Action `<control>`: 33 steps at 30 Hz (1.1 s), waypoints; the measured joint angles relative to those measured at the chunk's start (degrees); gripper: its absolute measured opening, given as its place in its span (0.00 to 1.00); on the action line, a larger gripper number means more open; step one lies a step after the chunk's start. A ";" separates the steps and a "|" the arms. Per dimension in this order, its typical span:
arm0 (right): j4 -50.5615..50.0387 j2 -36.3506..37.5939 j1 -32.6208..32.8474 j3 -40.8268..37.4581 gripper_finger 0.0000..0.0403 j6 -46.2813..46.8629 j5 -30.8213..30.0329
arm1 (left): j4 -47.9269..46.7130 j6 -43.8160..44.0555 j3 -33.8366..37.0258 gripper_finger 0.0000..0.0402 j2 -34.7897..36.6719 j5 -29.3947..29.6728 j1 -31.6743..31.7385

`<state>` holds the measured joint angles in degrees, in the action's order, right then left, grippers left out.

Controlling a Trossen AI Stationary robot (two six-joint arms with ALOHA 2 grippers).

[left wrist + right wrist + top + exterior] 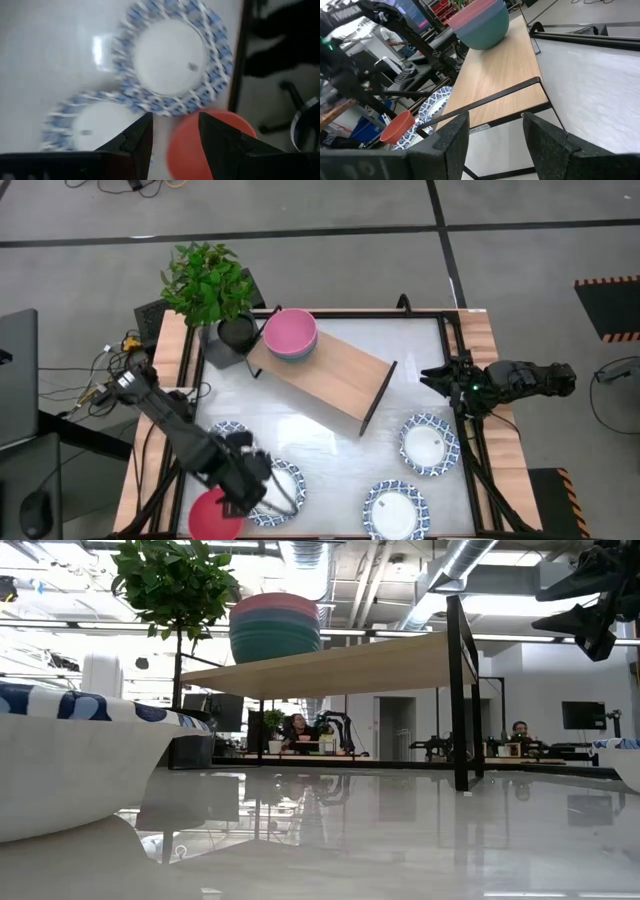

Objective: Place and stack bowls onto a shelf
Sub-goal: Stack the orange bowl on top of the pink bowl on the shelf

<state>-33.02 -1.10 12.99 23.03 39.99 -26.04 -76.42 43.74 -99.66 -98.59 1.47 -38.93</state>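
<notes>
My left gripper [262,492] hangs over the table's near-left corner, fingers [137,137] parted with nothing between them; the red bowl [215,515] sits just beside and slightly under one finger, and two blue-rimmed white bowls [172,55] lie just ahead of the tips (touching each other, rims overlapping in my wrist view). My right gripper [440,377] waits at the table's right edge, fingers spread and empty, with the shelf [322,370] straight ahead of its tips and the pink bowl [290,332] stacked on others at the shelf's far end. Two more white bowls [430,444] sit on the table near that gripper.
</notes>
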 joint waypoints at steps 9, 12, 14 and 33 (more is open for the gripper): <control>0.00 0.00 -0.01 0.00 0.53 0.04 0.00 | 15.67 0.07 15.19 0.35 -0.02 -5.15 -5.27; 0.00 0.00 0.00 0.00 0.53 0.09 0.00 | 15.96 -3.02 18.19 0.35 -0.02 -4.85 -6.23; 0.00 0.00 -0.01 0.00 0.53 0.41 0.00 | 16.01 -5.13 20.17 0.35 -0.02 -4.87 -6.62; -0.01 0.00 -0.01 0.00 0.53 0.52 0.00 | 25.95 -11.76 31.74 0.09 -0.04 -11.69 -5.40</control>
<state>-33.03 -1.10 12.98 23.03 40.51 -26.04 -50.47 31.97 -67.92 -98.63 -10.22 -44.33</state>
